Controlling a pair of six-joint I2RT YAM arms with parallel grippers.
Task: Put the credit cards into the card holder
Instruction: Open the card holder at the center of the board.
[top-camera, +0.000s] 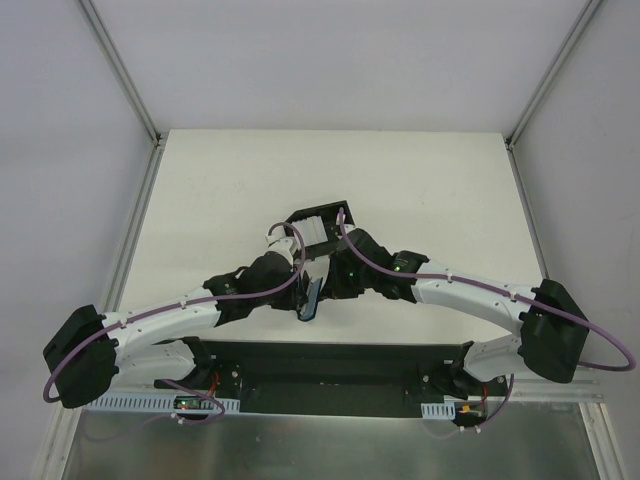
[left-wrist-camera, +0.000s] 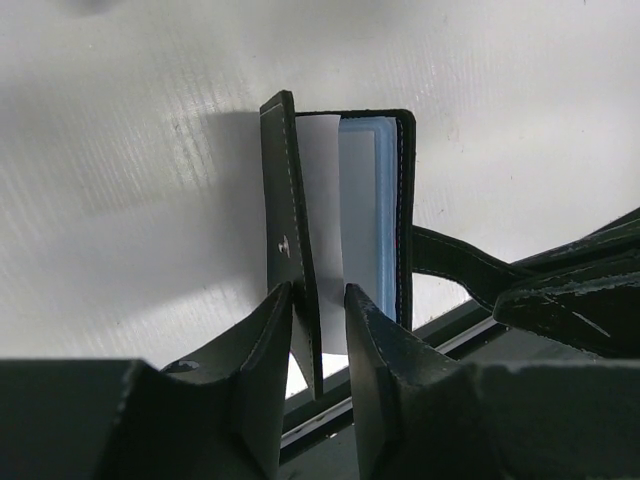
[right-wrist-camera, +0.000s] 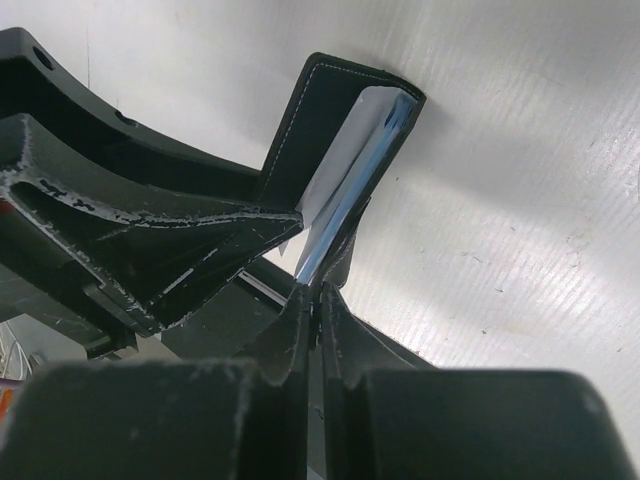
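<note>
Black box just beyond arms, part hidden. R gripper pinches card holder; L gripper narrow round card, grip unclear.

Robot lab cell, white table, pale walls, metal frame posts

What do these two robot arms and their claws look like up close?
Both the left arm and right arm have white tube-like links between chunky black joints, with a purple cable looping along each. A small green light glows on the right one. The left claw and right claw each have two black tapering fingers, scuffed with pale scratches.
</note>
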